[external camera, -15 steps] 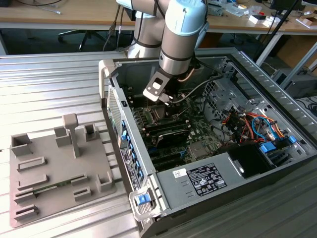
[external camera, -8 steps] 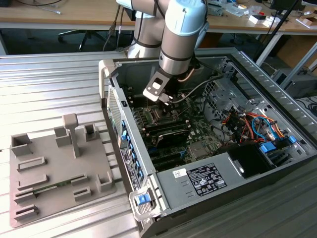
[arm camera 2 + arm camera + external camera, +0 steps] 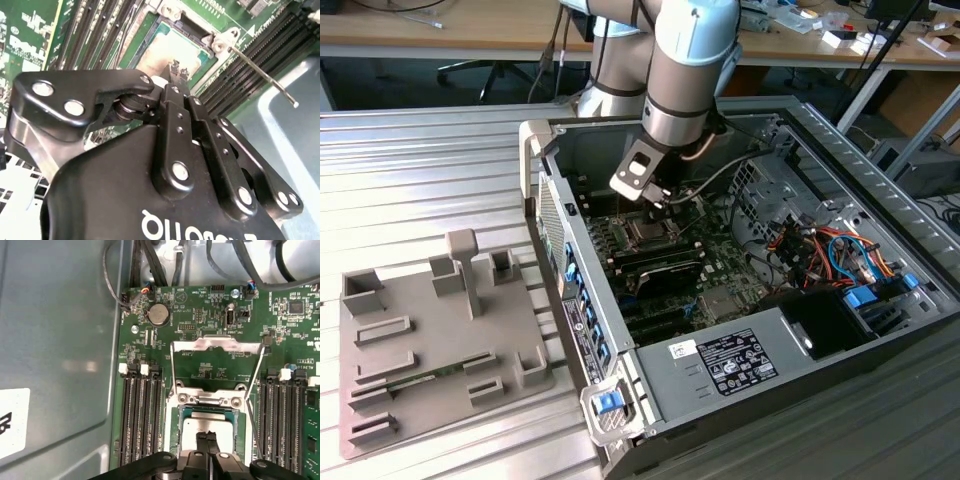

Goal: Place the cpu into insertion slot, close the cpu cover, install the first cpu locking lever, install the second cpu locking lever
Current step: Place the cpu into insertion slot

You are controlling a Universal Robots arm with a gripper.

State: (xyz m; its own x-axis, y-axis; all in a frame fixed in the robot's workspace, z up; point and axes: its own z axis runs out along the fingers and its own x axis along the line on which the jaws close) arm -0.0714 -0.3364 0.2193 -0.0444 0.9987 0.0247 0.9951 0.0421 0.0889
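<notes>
My fingers (image 3: 173,68) are pressed together, pinching nothing, and the gripper (image 3: 207,438) points tip-down right over the cpu (image 3: 192,428), which lies flat in its socket, silvery side up; I can't tell if I touch it. The cpu cover (image 3: 216,344) stands swung open off its hinge just beyond the socket, and 2 thin locking levers stick up unlatched, one on each side. All of this sits on the green motherboard (image 3: 200,320) inside the open computer case (image 3: 570,262), between 2 banks of black memory slots (image 3: 142,420).

Glare whitens the table (image 3: 415,165) (exterior view's left); case (image 3: 590,150) interior dim, shadowed
</notes>
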